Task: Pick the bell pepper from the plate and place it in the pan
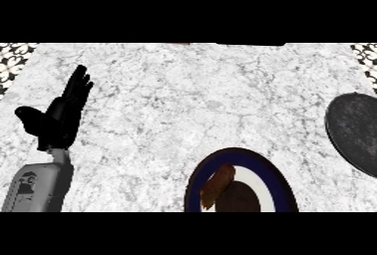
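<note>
- White and grey marble counter (191,99) fills the view.
- Left hand (60,115) rests at the left side, fingers (77,87) straight and pointing up, thumb out to the side, holding nothing.
- Its grey forearm (38,187) comes up from the bottom edge.
- Bell pepper (218,185), brownish-orange, lies on the plate (276,174) near the bottom edge.
- That plate has a dark blue rim, and a dark round shape covers part of its white middle.
- Dark pan (357,132) sits at the right edge, apart from the plate.
</note>
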